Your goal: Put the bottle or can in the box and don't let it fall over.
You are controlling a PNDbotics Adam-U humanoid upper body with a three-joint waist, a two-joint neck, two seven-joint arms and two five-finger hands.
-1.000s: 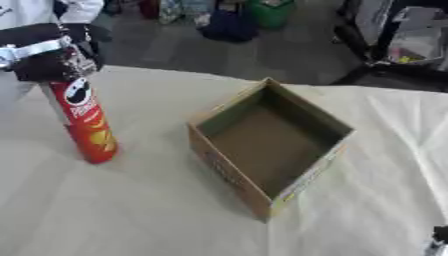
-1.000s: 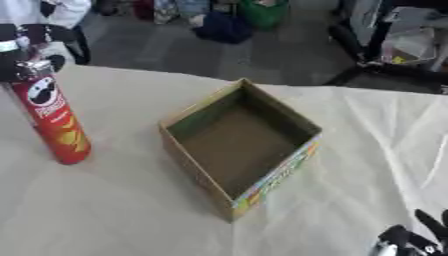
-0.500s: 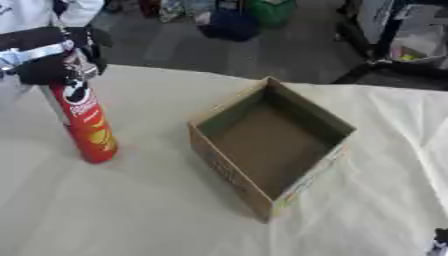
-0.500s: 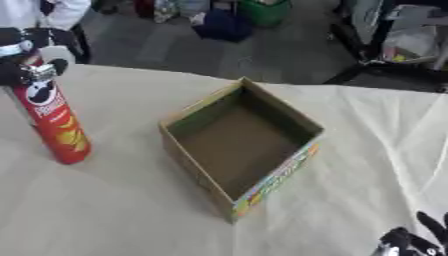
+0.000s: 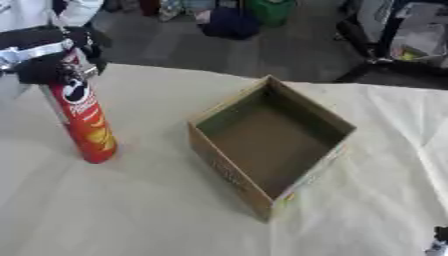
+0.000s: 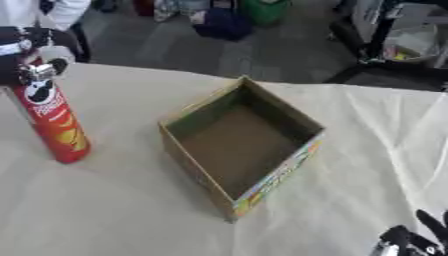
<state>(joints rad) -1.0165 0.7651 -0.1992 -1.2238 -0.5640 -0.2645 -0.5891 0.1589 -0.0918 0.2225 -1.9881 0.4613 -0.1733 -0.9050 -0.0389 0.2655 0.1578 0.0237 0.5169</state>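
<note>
A tall red chip can [image 5: 84, 119] stands upright on the cloth at the left. My left hand [image 5: 48, 55] is black and silver and curls round the can's top end. An open cardboard box [image 5: 271, 142] sits in the middle of the table, turned cornerwise, with nothing inside it. The can stands apart from the box, to its left. Only the fingertips of my right hand [image 6: 411, 241] show at the lower right corner, pointing up, far from both things.
A cream cloth [image 5: 131, 210] covers the table. Beyond the far edge lie a dark floor, bags [image 5: 229, 20] and chair legs [image 6: 367, 45]. A person in white [image 6: 35, 12] stands at the upper left.
The can looks about as upright as a second ago, and my left hand stays on its top. The box has not moved.
</note>
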